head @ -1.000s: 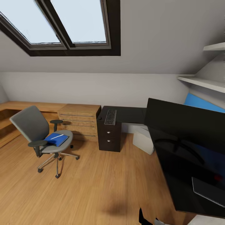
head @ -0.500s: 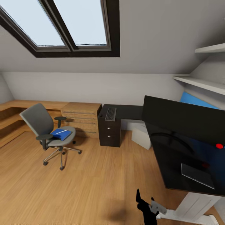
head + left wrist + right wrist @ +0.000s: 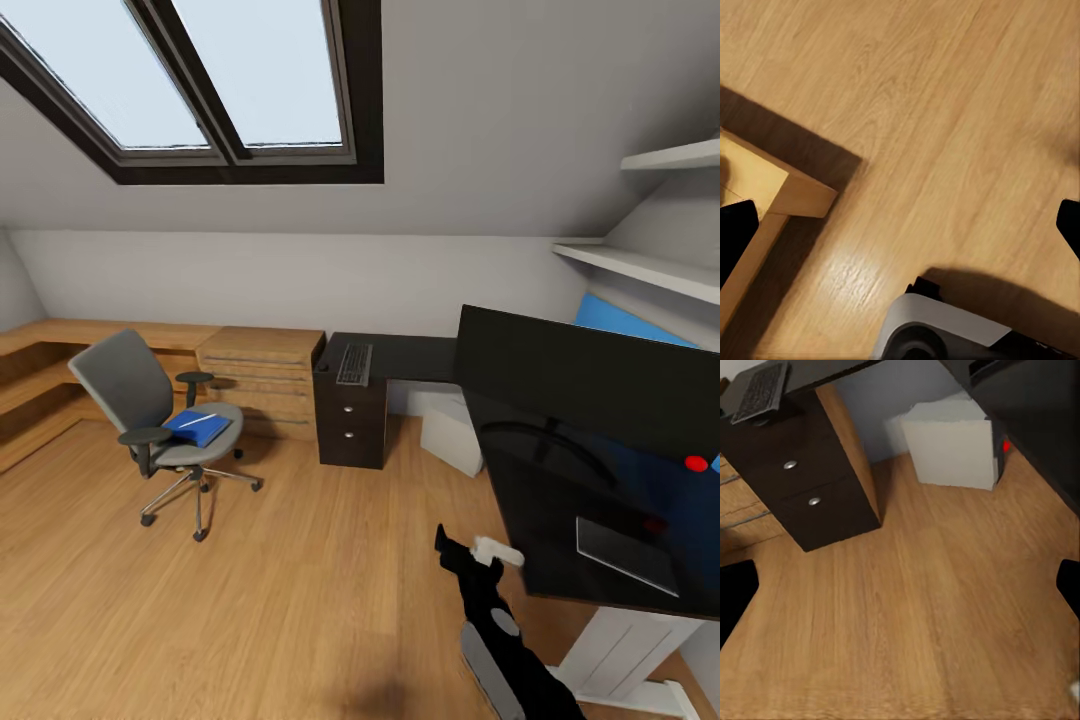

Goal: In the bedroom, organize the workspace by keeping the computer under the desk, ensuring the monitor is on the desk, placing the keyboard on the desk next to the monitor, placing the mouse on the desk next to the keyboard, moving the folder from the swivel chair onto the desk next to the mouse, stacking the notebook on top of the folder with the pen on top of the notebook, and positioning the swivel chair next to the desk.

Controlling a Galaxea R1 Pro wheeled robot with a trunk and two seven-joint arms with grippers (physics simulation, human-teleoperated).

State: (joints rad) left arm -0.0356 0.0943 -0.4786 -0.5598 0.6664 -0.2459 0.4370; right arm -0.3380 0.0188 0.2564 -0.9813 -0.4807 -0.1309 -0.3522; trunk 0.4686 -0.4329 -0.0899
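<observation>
The grey swivel chair [image 3: 135,400] stands on the floor at the left, well away from the desk [image 3: 425,358]. On its seat lies the blue folder [image 3: 197,430] with the white pen [image 3: 195,421] on top. The keyboard [image 3: 354,364] [image 3: 759,390] rests on the desk's far section above the drawers. Along the right side, the monitor [image 3: 590,385] stands on the desk. The pale computer [image 3: 452,436] [image 3: 951,442] sits under the desk. My right gripper [image 3: 468,548] [image 3: 900,592] hangs open over the floor. My left gripper [image 3: 900,229] is open too. I cannot make out the notebook or the mouse.
A flat grey rectangle [image 3: 625,555] lies on the desk's near end. Light-wood cabinets [image 3: 262,375] and a low platform line the back left wall. A dark drawer unit [image 3: 350,425] holds up the desk's far end. Shelves [image 3: 650,265] hang at upper right. Open wood floor spreads in the middle.
The camera pulled back and turned slightly, then settled. My right arm has risen from the bottom edge further into the head view. Chair, folder and keyboard stay put.
</observation>
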